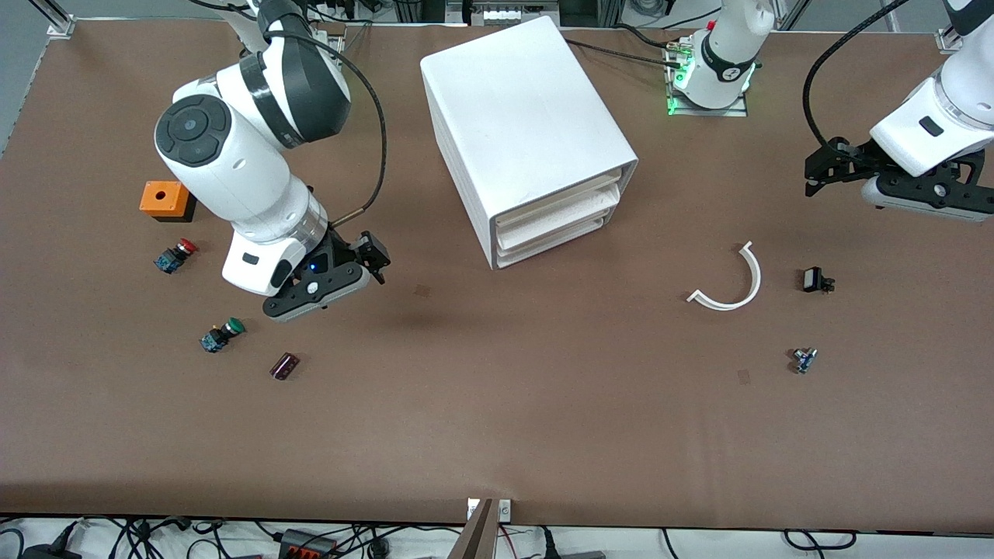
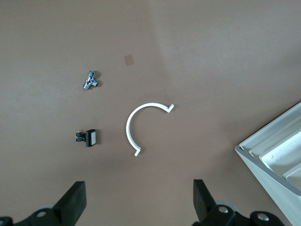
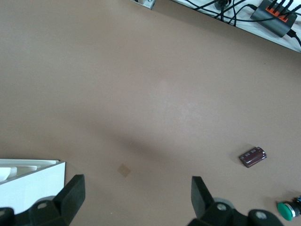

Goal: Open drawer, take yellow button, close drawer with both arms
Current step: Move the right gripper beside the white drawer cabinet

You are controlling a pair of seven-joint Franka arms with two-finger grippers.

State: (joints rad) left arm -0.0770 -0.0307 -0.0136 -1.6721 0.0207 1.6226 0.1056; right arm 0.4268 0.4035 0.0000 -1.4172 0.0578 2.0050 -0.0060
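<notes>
The white cabinet (image 1: 528, 124) stands at the middle of the table, toward the robots' bases. Its three alike drawers (image 1: 555, 220) are all pushed in. The orange-yellow button is hidden. My right gripper (image 1: 375, 260) hangs open and empty over bare table, between the cabinet and the right arm's end. In the right wrist view (image 3: 137, 195) it has a corner of the cabinet (image 3: 28, 179) beside it. My left gripper (image 1: 819, 167) is open and empty in the air near the left arm's end. In the left wrist view (image 2: 139, 200) it shows with the drawer fronts (image 2: 277, 155) at the edge.
Toward the right arm's end lie an orange box (image 1: 165, 199), a red-capped button (image 1: 175, 255), a green-capped button (image 1: 221, 335) and a dark maroon cylinder (image 1: 284, 366). Toward the left arm's end lie a white curved strip (image 1: 730, 279), a small black part (image 1: 817, 280) and a small metal part (image 1: 804, 359).
</notes>
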